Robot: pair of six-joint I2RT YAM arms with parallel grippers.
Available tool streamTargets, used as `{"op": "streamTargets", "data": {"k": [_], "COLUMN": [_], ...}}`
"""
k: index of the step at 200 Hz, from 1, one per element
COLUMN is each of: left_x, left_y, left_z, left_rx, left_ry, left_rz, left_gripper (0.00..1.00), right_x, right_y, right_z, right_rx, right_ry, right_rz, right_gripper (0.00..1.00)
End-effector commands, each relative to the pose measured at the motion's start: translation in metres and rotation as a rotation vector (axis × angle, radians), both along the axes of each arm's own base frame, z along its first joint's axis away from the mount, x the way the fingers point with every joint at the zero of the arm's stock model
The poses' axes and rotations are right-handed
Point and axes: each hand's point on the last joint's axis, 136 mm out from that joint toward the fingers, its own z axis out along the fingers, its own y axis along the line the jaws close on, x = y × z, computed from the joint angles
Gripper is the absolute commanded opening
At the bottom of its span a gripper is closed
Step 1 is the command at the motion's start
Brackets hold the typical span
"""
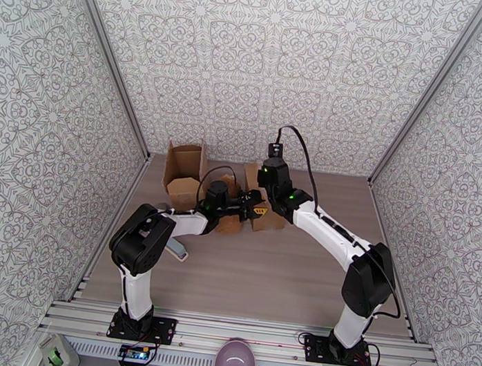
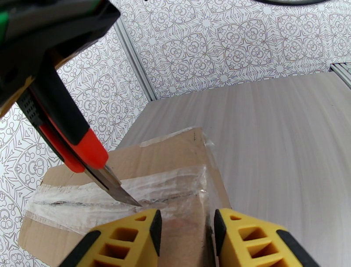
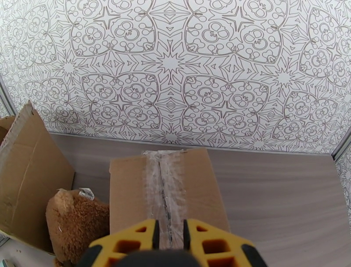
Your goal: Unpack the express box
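1. Cardboard, brown and taped shut: the express box sits on the wooden counter toward its far middle, under both wrists
2. Clear tape runs along the top seam of the box, wrinkled, with a dark line down its middle
3. Left pincer reaches in from the left, toward the near end of the box; its yellow fingers stand partly apart, and cardboard and tape show through the gap with nothing caught between them; whether the tips press on the lid I cannot tell
4. Right pincer points down over the box top, its jaws drawn close with a thin slit between them, lined up with the taped seam; a dark rounded shape sits at their base in the right wrist view
5. From the left wrist view, a black and red knife slants down from the upper left, its upper end buried in the right pincer, which is clamped on it
6. Steel blade is out, and its tip touches the tape just ahead of the left-hand finger
7. Left of the express box stands an open box with its flaps up, and a brown plush toy lies between the two boxes, close beside the sealed one
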Motion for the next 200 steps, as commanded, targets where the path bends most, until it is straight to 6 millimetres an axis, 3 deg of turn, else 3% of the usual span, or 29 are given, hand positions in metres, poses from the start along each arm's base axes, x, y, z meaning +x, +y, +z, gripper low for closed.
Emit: {"op": "streamTargets", "data": {"k": [1,95,200], "left_x": [0.001,0.001,0.012], "left_y": [0.001,0.000,0.003], "left_z": [-0.021,-0.021,-0.023], "left_rx": [0.020,0.024,0.022], "left_ry": [0.081,0.083,0.097], "left_rz": [-0.012,-0.006,0.052], "left_gripper": [0.39,0.39,0.38], "right_x": [0.007,0.008,-0.013], "right_y": [-0.001,-0.002,-0.018], "right_z": [0.023,0.005,-0.015], "right_rx": [0.014,-0.024,-0.021], "right_ry": [-0.067,-0.039,0.039], "right_rz": [-0.007,-0.010,-0.033], "right_gripper": [0.00,0.00,0.00]}}
